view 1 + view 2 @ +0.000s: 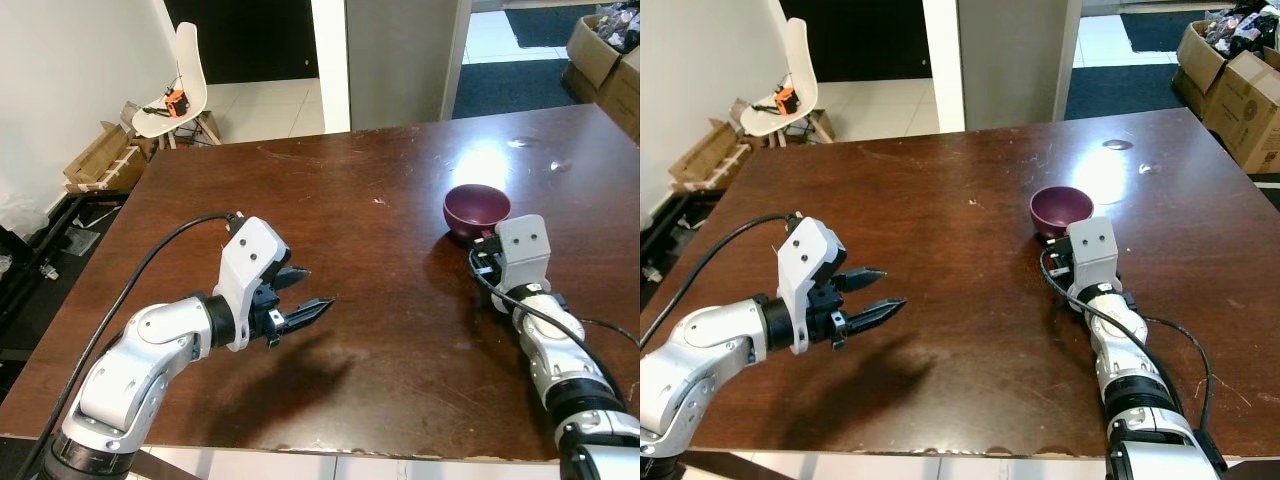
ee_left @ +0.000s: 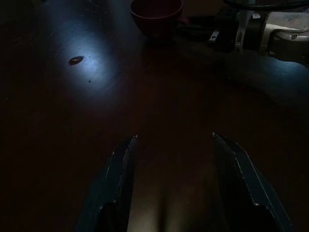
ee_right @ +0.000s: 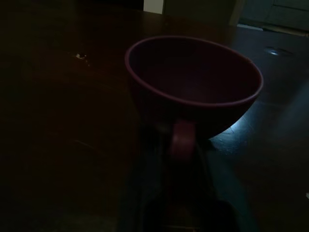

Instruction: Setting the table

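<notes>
Right gripper (image 3: 181, 145) at near side of maroon bowl (image 1: 477, 209), fingers on either side of its handle. Keep bowl level. Left gripper (image 1: 300, 297) well left of bowl, spread, idle.

Room clutter beyond the tabletop

A white moulded plastic chair (image 1: 180, 85) holding a small orange gadget (image 1: 176, 100) stands on the pale tiled floor (image 1: 265, 105). Flattened brown cardboard (image 1: 100, 158) lies beside it; stacked brown cardboard boxes (image 1: 1238, 80) sit opposite.
</notes>
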